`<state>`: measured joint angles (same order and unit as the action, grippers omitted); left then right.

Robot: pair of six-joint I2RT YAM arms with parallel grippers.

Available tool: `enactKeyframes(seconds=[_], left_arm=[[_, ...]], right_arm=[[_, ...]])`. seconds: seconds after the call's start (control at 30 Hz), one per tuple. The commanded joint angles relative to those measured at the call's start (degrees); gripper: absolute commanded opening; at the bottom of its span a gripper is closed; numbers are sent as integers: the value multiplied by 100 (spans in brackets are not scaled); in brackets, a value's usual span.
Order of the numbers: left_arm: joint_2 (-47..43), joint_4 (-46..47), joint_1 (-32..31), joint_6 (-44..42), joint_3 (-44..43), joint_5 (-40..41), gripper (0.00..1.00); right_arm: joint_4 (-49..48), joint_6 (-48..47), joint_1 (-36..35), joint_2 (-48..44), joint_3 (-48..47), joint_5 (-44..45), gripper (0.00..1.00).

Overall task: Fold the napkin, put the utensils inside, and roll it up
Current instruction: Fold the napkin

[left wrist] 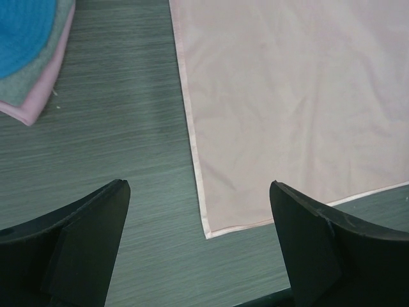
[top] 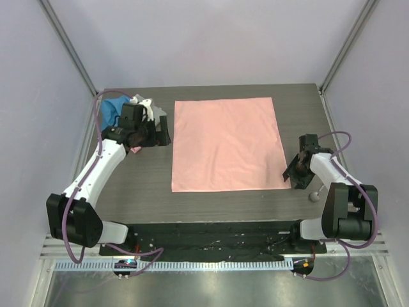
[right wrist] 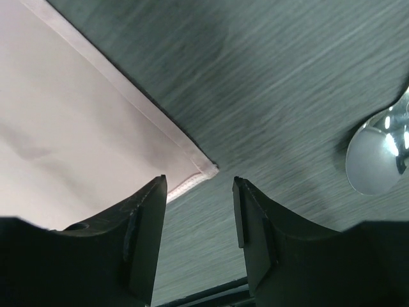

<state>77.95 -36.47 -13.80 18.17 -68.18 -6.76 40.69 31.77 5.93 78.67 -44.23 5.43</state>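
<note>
Top external view gives us the large salmon-pink satin napkin (top: 227, 144) spread flat on the dark wood-grain table (top: 140, 185). Our left gripper (left wrist: 198, 187) gapes wide and empty, left of the cloth. Our right gripper (right wrist: 199, 182) stands parted, grasping nothing, at the napkin's near-right corner, with the small silver-bowled spoon (right wrist: 377, 153) nearby.
</note>
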Motion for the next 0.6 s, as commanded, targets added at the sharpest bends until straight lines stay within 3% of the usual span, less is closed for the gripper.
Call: enactKeyframes(seconds=[0.0, 0.57], left_arm=[[36, -107, 18, -359, -240, 211, 96], [159, -62, 18, -358, -152, 96, 96]], right_arm=[[194, 163, 39, -80, 168, 168, 52], [-289, 163, 48, 192, 239, 161, 40]])
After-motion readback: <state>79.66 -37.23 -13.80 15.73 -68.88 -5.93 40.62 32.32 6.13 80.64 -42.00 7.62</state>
